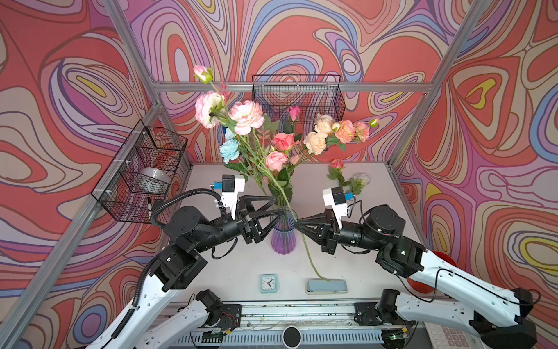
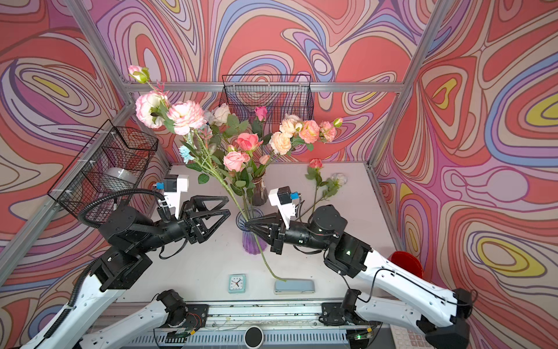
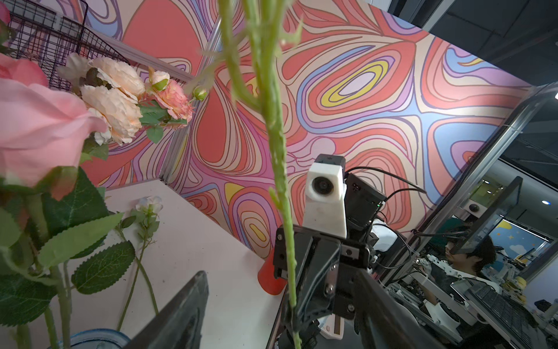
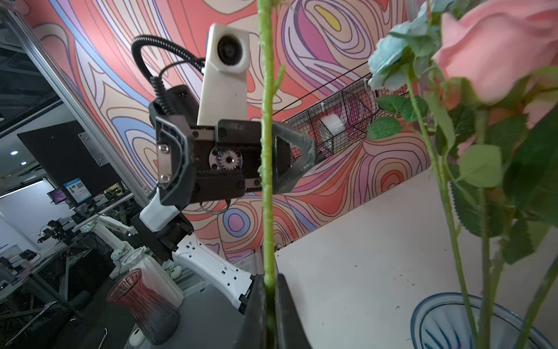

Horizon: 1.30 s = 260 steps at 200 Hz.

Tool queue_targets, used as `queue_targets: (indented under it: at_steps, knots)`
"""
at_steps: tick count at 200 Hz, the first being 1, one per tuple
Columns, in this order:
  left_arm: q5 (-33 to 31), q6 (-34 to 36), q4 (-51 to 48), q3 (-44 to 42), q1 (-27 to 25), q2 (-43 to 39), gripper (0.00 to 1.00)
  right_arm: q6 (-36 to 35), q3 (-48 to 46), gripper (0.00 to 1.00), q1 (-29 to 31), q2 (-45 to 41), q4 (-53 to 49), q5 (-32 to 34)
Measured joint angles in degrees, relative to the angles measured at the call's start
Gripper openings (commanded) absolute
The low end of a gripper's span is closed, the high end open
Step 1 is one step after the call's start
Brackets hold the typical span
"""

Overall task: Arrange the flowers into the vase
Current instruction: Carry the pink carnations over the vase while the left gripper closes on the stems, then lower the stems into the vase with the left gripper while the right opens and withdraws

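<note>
While right hand (image 2: 247,224) clamps flower stem (image 4: 267,211); left hand (image 2: 229,205) spread, empty

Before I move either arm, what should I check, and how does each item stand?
1. Right gripper clamped on the held stem: ok.
2. Left gripper open: ok.
3. Held stem's bottom end inside the purple vase: not ok, it hangs outside, toward the table.
4. Purple vase upright: ok.
5. Which bloom tops the held stem: cannot tell.
6. All flowers in a vase: not ok, two loose flowers lie on the table.
</note>
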Motion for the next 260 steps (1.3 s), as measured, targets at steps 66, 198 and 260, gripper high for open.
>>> queue_targets:
  at_steps: [66, 198, 260]
  knots:
    - [-0.44, 0.87, 0.63, 0.07, 0.00, -0.17, 0.03, -1.84, 0.02, 0.00, 3.02, 3.19, 2.05, 2.45]
    - [-14.34, 22.51, -9.90, 13.64, -0.02, 5.40, 0.00, -5.95, -1.97, 0.38, 3.15, -11.58, -6.05, 20.15]
    - [-22.86, 32.65, -11.93, 17.38, -0.02, 10.25, 0.00, -7.02, -2.21, 0.37, 3.15, -12.44, -8.33, 23.10]
